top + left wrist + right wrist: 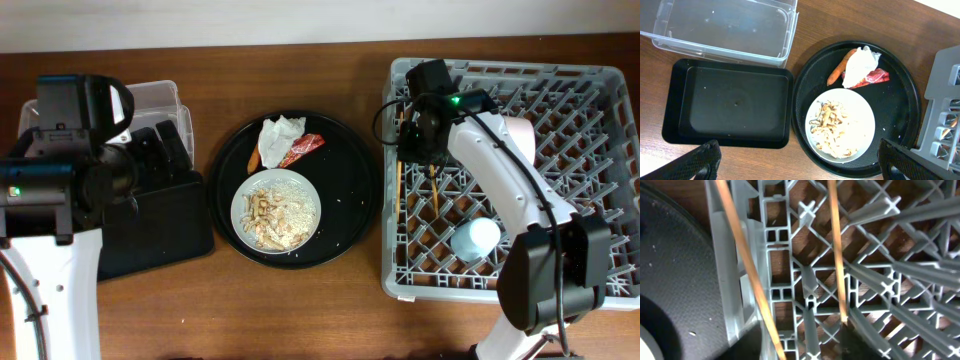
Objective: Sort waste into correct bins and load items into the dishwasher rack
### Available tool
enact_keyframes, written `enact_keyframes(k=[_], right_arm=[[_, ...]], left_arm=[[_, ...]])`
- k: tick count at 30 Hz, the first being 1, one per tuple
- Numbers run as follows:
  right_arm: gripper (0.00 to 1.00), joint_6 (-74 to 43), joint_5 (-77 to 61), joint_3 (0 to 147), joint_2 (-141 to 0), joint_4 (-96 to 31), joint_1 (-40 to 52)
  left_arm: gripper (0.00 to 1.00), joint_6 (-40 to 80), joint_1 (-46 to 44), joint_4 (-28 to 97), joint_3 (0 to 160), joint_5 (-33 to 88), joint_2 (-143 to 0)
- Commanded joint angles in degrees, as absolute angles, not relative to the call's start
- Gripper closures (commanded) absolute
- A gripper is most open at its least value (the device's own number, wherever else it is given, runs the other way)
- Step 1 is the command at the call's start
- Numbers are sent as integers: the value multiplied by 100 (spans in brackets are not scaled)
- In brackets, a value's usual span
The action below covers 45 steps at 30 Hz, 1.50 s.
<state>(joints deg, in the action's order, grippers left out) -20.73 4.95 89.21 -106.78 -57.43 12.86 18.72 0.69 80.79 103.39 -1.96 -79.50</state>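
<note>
The white plate (276, 208) with beige shredded scraps (832, 125) sits on the round black tray. The crumpled tissue (280, 138), red wrapper (304, 148) and orange food piece (253, 158) lie behind it, and all three show in the left wrist view. The clear tub (725, 25) and the black rectangular tray (730, 105) are both empty. My left gripper (800, 170) is open and empty above them. Two chopsticks (836, 250) lie in the grey rack (600, 90), along with the blue cup (475, 240) and pink bowl (518, 135). My right gripper (805, 347) is open over the chopsticks.
The large round black tray (350, 170) lies between the bins and the rack, its rim close to the rack's left wall. My right arm crosses the rack and hides part of the bowl. Bare wood shows along the front of the table.
</note>
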Motion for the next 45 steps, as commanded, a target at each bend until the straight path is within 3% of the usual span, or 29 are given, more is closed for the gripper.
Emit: enact_keyframes(k=[1, 9, 10, 11, 14, 17, 20, 24, 27, 30, 32, 35, 36, 37, 40, 42, 45], right_arm=[[72, -1992, 451, 8930, -10645, -5728, 1347], [66, -1671, -84, 8923, -11120, -4851, 1343], [71, -1673, -67, 8925, -11212, -4740, 1343], [81, -1678, -67, 8925, -11268, -4593, 1343], [86, -1675, 58, 8925, -11279, -4565, 1337], [84, -1673, 60, 8938, -11277, -4429, 1221], [74, -1162, -1050, 9050, -11067, -4569, 1100], [63, -1162, -1144, 9120, -10042, -4899, 2381], [62, -1909, -1000, 8932, -10606, -5050, 3448], [65, -2021, -987, 8914, -10991, -4993, 3841], [65, -2023, -803, 8917, -10508, -5129, 3948], [64, -1693, 930, 8917, -8388, -5708, 4032], [58, -1369, 972, 8917, -7835, -5778, 4086], [2, -1356, 941, 8917, -7212, -5881, 4086], [2, -1358, 943, 8917, -6211, -6539, 4086], [2, -1356, 1337, 8917, -5710, -7428, 4086], [2, -1352, 2189, 8908, -4665, -7738, 4086]], left_arm=[[1, 1931, 93, 8068, 10388, -193, -7953], [1, 1931, 93, 8068, 10388, -193, -7953], [1, 1931, 93, 8068, 10388, -193, -7953], [1, 1931, 93, 8068, 10388, -193, -7953], [1, 1931, 93, 8068, 10388, -193, -7953], [1, 1931, 93, 8068, 10388, -193, -7953], [1, 1931, 93, 8068, 10388, -193, -7953], [1, 1931, 93, 8068, 10388, -193, -7953], [1, 1931, 93, 8068, 10388, -193, -7953], [1, 1931, 93, 8068, 10388, -193, -7953], [1, 1931, 93, 8068, 10388, -193, -7953], [1, 1931, 93, 8068, 10388, -193, -7953], [1, 1931, 93, 8068, 10388, -193, -7953], [1, 1931, 93, 8068, 10388, -193, -7953], [1, 1931, 93, 8068, 10388, -193, -7953], [1, 1931, 93, 8068, 10388, -191, -7953], [1, 1931, 93, 8068, 10388, -193, -7953]])
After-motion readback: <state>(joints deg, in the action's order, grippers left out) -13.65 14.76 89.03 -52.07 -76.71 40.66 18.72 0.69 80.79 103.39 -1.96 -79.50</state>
